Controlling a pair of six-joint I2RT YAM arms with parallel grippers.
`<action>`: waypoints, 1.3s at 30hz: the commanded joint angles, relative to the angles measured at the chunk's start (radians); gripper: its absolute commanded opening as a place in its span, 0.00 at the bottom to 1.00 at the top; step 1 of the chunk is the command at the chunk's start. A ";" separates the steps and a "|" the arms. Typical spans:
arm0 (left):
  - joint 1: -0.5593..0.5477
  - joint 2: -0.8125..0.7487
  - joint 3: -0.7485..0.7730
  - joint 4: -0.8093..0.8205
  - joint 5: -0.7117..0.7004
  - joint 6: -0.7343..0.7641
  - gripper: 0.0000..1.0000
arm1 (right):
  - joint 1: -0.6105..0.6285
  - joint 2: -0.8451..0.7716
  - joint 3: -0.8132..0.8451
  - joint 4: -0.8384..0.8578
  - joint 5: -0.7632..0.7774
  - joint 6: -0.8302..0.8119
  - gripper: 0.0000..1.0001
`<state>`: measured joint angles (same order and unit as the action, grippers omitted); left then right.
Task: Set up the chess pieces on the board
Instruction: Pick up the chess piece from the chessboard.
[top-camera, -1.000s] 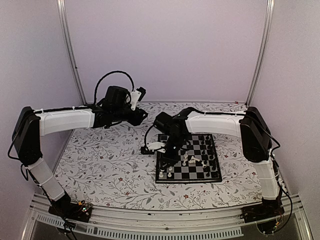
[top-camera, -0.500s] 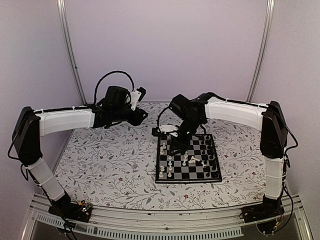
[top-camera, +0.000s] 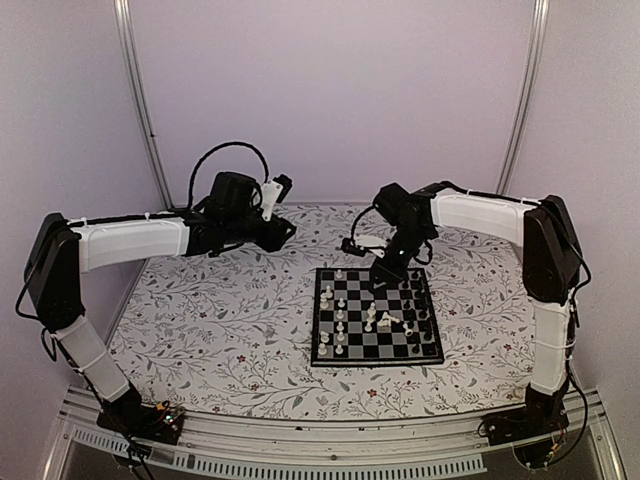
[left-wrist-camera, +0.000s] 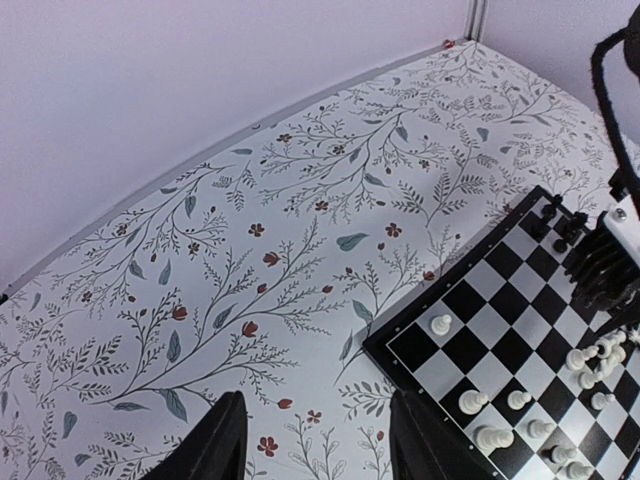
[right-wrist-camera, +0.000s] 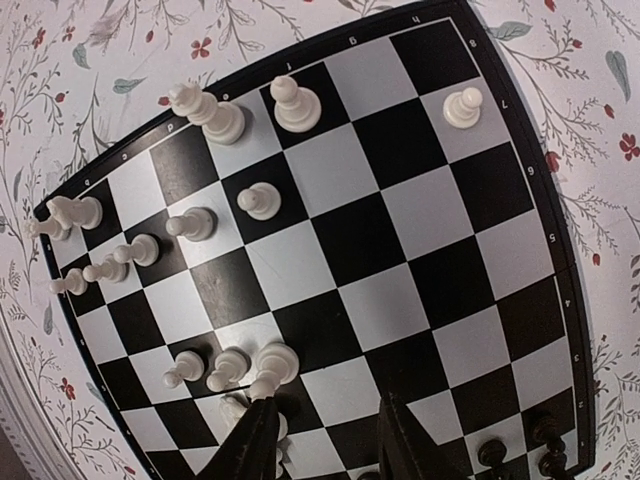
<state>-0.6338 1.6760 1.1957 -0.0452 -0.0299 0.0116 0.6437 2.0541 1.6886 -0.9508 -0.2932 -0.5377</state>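
1. Chess pieces (right-wrist-camera: 260, 200) stand on the board (right-wrist-camera: 340, 235). White ones are scattered over many squares, and black pieces (right-wrist-camera: 545, 440) line the board's right edge.
2. The board lies flat on the table (top-camera: 220, 330), in its right half and about midway between the far and near edges.
3. From overhead, white pieces (top-camera: 339, 330) run in a loose line down the board's left edge, and a small knot of them sits near the board's middle. One in that knot may be lying on its side, but the view is too coarse for me to be sure.
4. My right gripper (top-camera: 385, 272) hangs over the board's far edge with its fingers pointing down. Its jaws stand apart with only bare squares between them, so it grasps nothing.
5. In my right wrist view a white piece shows just beside one finger (right-wrist-camera: 255, 440). I cannot tell whether they touch.
6. My left gripper (top-camera: 280, 232) is held above the table toward its far edge, well apart from the board's far left corner.
7. It is released too. Its fingers (left-wrist-camera: 215, 445) are spread, and only the flowered table shows between them.
8. My left wrist view shows the board's nearest corner at the lower right, with white pieces standing on the squares along that edge.
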 joint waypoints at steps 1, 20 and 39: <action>0.006 0.006 0.018 -0.011 0.014 0.010 0.50 | 0.009 0.018 -0.010 0.011 -0.048 0.006 0.39; 0.005 0.013 0.022 -0.016 0.021 0.011 0.50 | 0.009 0.093 -0.030 -0.026 -0.022 -0.010 0.35; 0.005 0.015 0.025 -0.018 0.022 0.011 0.50 | 0.009 -0.039 -0.117 -0.030 -0.036 -0.018 0.39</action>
<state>-0.6338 1.6779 1.1961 -0.0505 -0.0116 0.0143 0.6491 2.0670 1.6005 -0.9749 -0.3237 -0.5426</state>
